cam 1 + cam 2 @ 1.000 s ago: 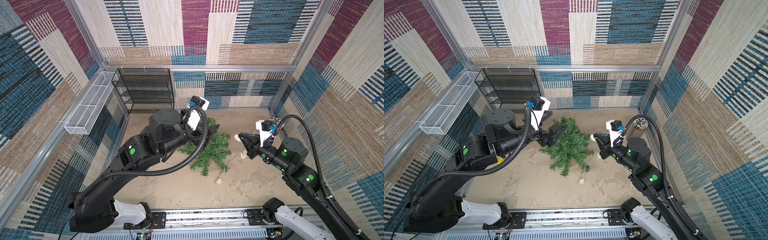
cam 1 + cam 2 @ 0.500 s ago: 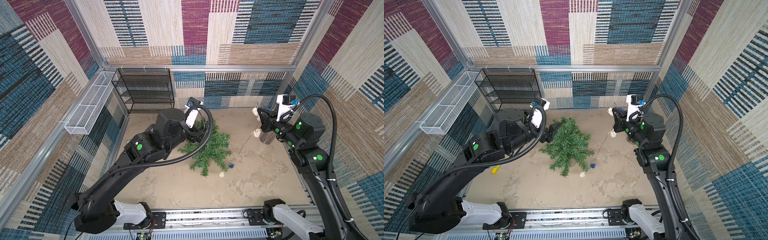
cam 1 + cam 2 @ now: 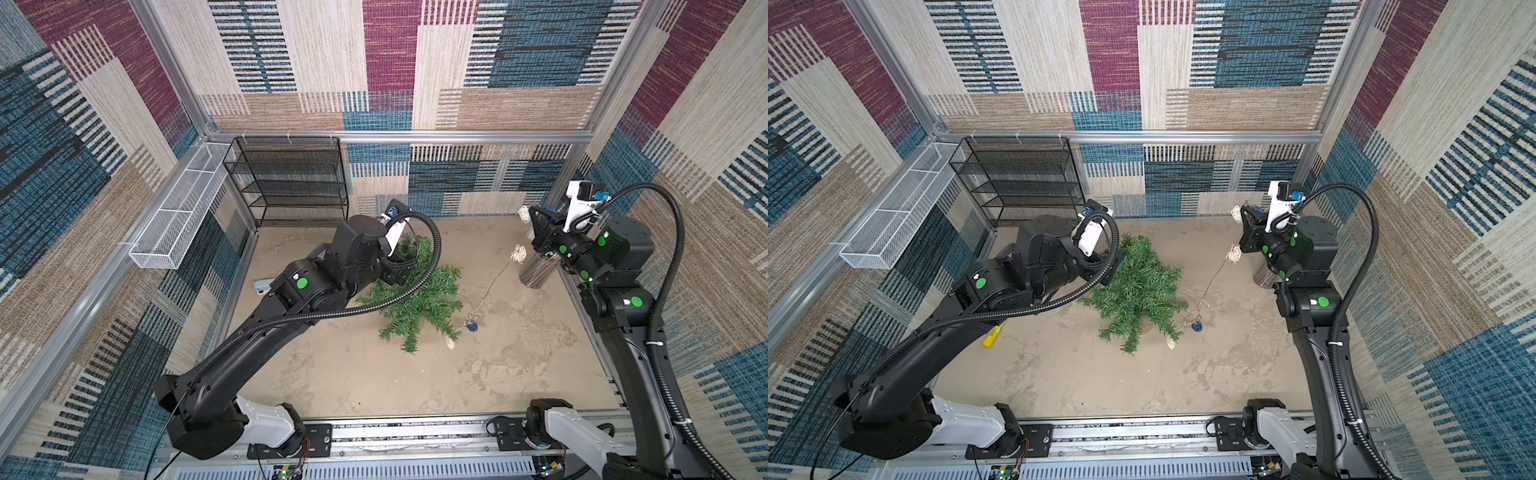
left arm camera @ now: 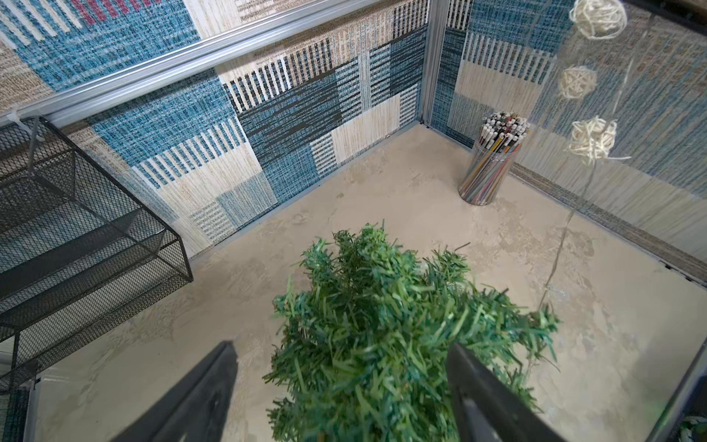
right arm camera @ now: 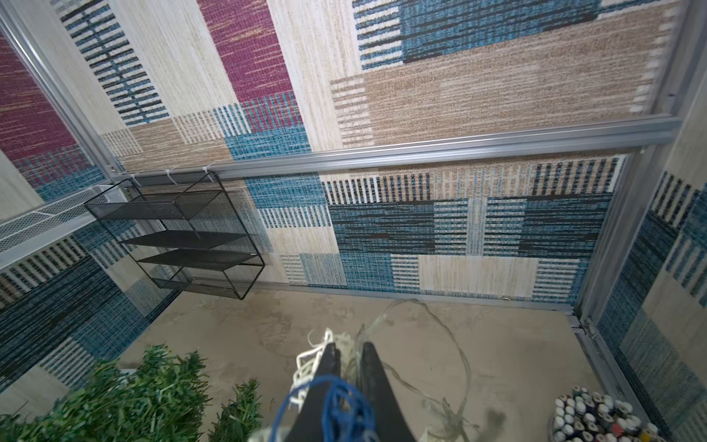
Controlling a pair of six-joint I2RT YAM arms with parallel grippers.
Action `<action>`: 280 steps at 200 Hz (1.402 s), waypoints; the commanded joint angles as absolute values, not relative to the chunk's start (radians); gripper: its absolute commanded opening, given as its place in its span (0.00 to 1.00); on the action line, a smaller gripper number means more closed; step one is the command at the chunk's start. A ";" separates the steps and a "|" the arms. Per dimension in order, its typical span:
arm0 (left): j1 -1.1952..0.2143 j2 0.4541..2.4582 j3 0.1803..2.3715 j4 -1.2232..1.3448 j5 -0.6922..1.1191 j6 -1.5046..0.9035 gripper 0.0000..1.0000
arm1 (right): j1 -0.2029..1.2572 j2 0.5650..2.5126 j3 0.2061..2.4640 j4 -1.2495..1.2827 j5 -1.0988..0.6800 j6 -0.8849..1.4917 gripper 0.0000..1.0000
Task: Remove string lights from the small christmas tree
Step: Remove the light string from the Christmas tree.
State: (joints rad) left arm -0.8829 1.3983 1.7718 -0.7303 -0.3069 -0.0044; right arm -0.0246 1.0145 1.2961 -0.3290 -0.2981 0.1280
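The small christmas tree [image 3: 419, 299] [image 3: 1138, 291] stands mid-floor. My left gripper [image 4: 342, 363] [image 3: 1115, 266] is open, its fingers [image 4: 225, 367] either side of the tree's [image 4: 382, 336] upper branches. My right gripper [image 5: 350, 350] [image 3: 536, 220] is raised near the back right corner, shut on the string lights [image 5: 317, 356]. Their wire [image 3: 494, 282] hangs from it with cream balls [image 3: 517, 252] [image 4: 591, 137] in the air. It runs down to a dark blue ball [image 3: 471, 326] and a cream ball [image 3: 450, 343] on the floor beside the tree's lower branches.
A clear cup of coloured pencils [image 3: 538, 270] [image 4: 491, 164] stands by the right wall, under my right gripper. A black mesh shelf [image 3: 291, 183] is at the back left and a white wire basket [image 3: 178, 220] on the left wall. A yellow object [image 3: 992, 336] lies under my left arm.
My right gripper has risen and swung back toward the right rear corner, drawing the string lights away from the tree. My left gripper has shifted to the tree's top.
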 commanded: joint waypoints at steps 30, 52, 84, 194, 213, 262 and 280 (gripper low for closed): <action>-0.856 1.481 1.873 -0.675 -0.321 -0.014 0.86 | -0.032 1.037 1.319 -0.350 -0.235 0.112 0.00; -0.818 1.517 1.908 -0.663 -0.325 -0.034 0.86 | -0.034 1.046 1.307 -0.376 -0.181 0.125 0.00; -0.721 1.592 1.999 -0.684 -0.276 -0.095 0.85 | -0.034 1.076 1.316 -0.383 -0.170 0.165 0.00; -0.617 1.703 2.106 -0.690 -0.151 -0.112 0.84 | -0.055 1.114 1.574 -0.377 -0.261 0.234 0.00; -0.615 1.679 2.072 -0.684 -0.142 -0.099 0.84 | -0.054 1.133 1.598 -0.356 -0.319 0.274 0.00; -0.612 1.611 2.020 -0.693 -0.115 -0.049 0.84 | -0.052 1.167 1.634 -0.283 -0.406 0.375 0.00; -0.614 1.601 2.017 -0.712 -0.101 -0.030 0.85 | -0.036 1.175 1.656 -0.250 -0.451 0.422 0.00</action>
